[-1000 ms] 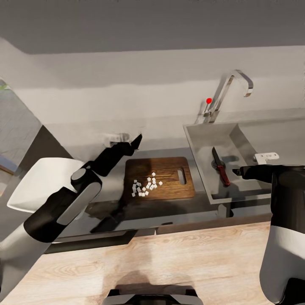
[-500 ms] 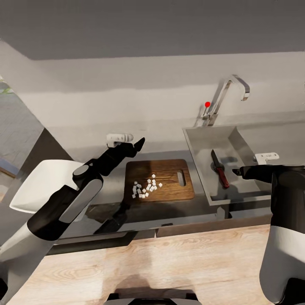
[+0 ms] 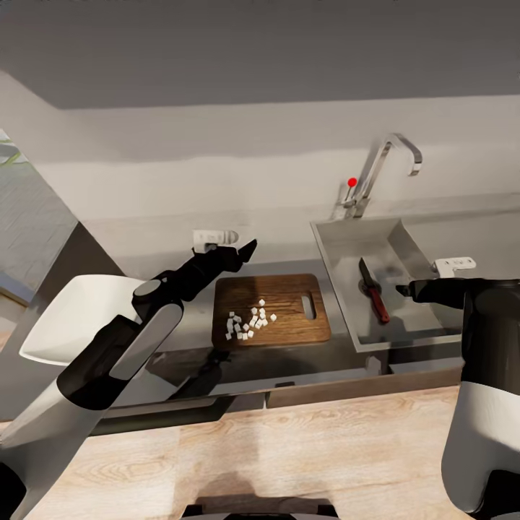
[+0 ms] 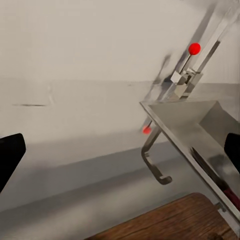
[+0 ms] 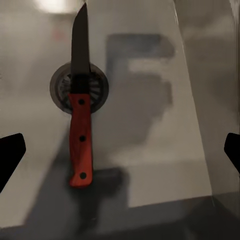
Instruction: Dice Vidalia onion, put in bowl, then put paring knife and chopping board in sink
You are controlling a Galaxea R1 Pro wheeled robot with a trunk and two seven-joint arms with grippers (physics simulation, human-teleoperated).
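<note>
While the knife (image 3: 372, 289) lies flat in the sink (image 3: 339, 249), blade over the round drain (image 5: 80, 88) and red handle toward the front wall, rests free of both grippers. In the right wrist view, seen with dark blade pointing away and handle (image 5: 80, 145) marked by three rivets. Right gripper (image 3: 401, 290) hangs over the basin just right of the knife, jaws spread wide and empty, fingertips (image 5: 11, 150) at the far edges of the wrist picture. Left gripper (image 3: 248, 249) hovers above the counter (image 3: 180, 318) behind the board's (image 3: 289, 321) back left corner, jaws likewise released, holding nothing. Onion dice (image 3: 249, 321) sit clustered on the left half of the board, slot hole toward the sink. Bowl (image 3: 68, 318) stands at far left on the counter, partly behind the left arm. Tap (image 3: 379, 170) with red knob (image 3: 352, 182) rises behind the sink.
</note>
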